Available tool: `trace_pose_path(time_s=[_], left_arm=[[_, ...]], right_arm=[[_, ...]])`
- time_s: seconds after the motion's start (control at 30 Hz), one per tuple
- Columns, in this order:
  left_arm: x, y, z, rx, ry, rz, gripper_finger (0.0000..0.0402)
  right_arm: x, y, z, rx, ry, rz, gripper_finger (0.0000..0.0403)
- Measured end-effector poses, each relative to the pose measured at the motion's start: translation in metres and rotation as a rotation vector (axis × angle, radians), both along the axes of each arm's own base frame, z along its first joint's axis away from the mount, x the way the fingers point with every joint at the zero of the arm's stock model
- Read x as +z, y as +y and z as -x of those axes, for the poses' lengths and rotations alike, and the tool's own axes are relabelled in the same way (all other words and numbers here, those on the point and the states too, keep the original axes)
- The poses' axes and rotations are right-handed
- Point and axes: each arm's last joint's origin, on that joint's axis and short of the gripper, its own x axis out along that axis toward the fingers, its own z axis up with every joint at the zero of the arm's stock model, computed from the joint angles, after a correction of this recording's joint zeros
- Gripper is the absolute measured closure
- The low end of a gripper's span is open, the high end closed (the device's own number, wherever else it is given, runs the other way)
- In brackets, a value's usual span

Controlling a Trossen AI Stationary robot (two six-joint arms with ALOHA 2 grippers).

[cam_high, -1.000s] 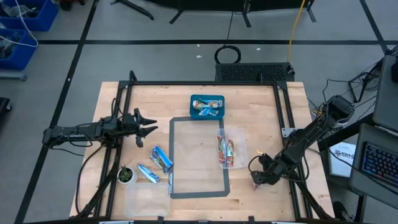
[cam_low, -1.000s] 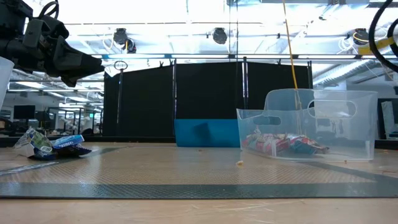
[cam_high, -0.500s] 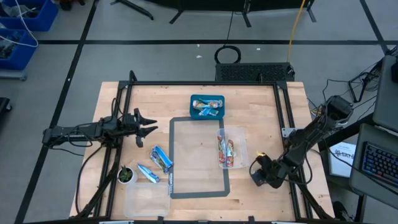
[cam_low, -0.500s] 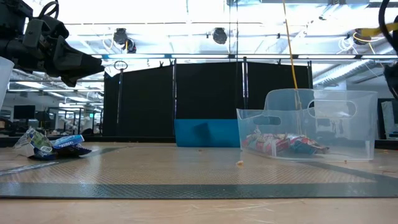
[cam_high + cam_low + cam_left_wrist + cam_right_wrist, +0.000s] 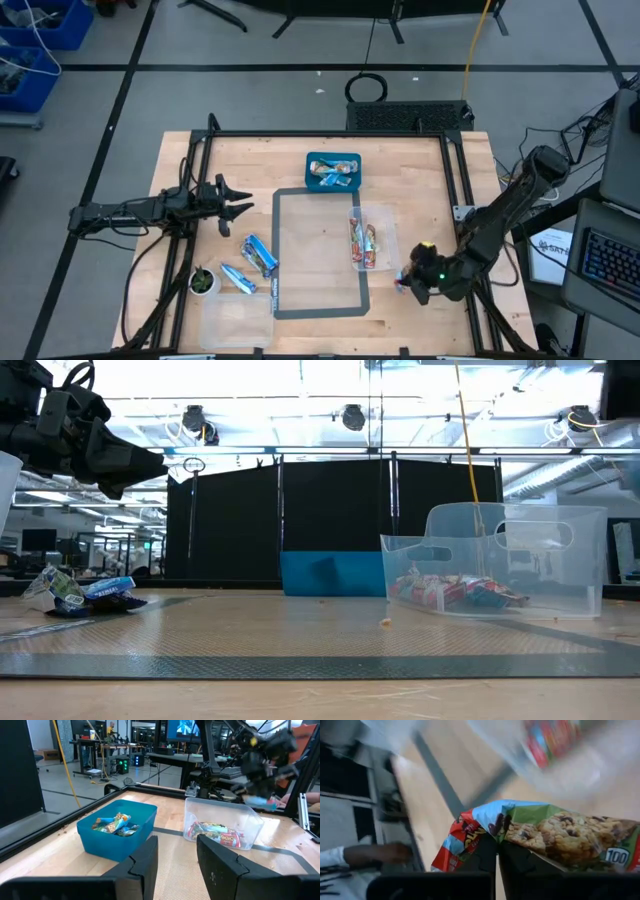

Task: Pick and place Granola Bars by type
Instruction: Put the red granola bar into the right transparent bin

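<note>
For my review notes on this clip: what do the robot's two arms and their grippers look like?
Both arms are dark, slim, jointed links. The left arm ends in the left gripper, two tapered black fingers forming a fork. In the left wrist view its fingers are broad, matte dark slabs. The right arm looks bulkier at its joints; near the right gripper a small green light glows.

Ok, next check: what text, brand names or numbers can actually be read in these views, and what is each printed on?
"100": on the red, blue and green wrapped granola bar clamped in the right gripper.
Yellow lettering on that wrapper's red end: too blurred to read.
Print on the bars in the clear plastic bin and the blue plastic bin: too small to read.
</note>
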Motion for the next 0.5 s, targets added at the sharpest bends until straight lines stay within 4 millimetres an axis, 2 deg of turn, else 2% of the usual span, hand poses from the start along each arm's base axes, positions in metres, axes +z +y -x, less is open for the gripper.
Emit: trace_pose_path(time_s=[0.13,0.23,0.37,0.5], left_arm=[[0.0,0.0,0.0,0.0,0.0,0.0,0.0263],[0.0,0.0,0.0,0.0,0.0,0.0,0.0263],[0.0,0.0,0.0,0.0,0.0,0.0,0.0263],[0.0,0.0,0.0,0.0,0.0,0.0,0.0263]], right_arm=[[0.031,-0.004,-0.001,0.041,-0.185,0.119,0.0402],[0.047,-0.012,0.001,0.045,-0.294,0.24,0.0402],[0.059,-0.028,0.0,-0.009,-0.37,0.39,0.0403],[0.061,-0.043,-0.01,-0.037,-0.359,0.496,0.0403]])
